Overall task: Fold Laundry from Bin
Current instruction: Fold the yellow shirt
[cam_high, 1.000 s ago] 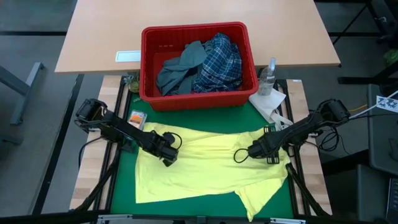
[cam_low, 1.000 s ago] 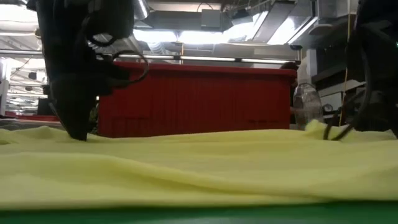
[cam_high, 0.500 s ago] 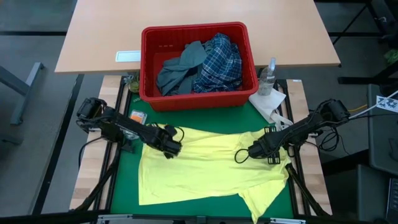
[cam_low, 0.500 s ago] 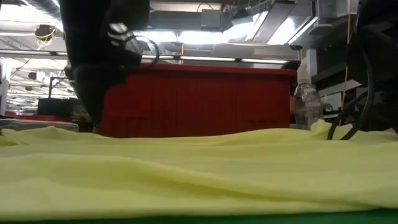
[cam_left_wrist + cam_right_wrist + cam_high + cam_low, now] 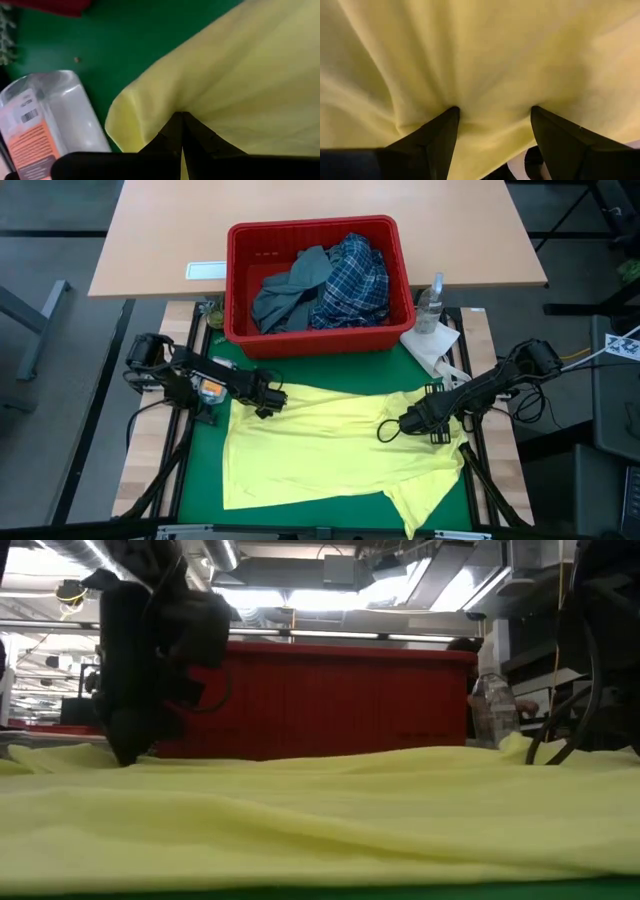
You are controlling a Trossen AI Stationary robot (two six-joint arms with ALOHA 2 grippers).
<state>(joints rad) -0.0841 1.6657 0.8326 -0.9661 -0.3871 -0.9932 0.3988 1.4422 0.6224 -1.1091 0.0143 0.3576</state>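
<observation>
While I look down from above, the yellow garment (image 5: 330, 445) lies spread on the green mat (image 5: 200, 470), with the left gripper (image 5: 268, 402) at its upper left corner and the right gripper (image 5: 408, 423) resting on its right half. Beyond both sits the red bin (image 5: 318, 335), holding the grey-blue garment (image 5: 290, 290) and the plaid shirt (image 5: 352, 280).

Low view: one dark gripper (image 5: 128, 752) touches down on yellow cloth in front of the bin.

Left wrist: my fingers (image 5: 172, 131) are pinched together on a fold of the garment's corner; a clear plastic container (image 5: 45, 120) lies just beside them.

Right wrist: jaws wide apart, both tips pressed onto cloth, nothing clamped between them.
</observation>
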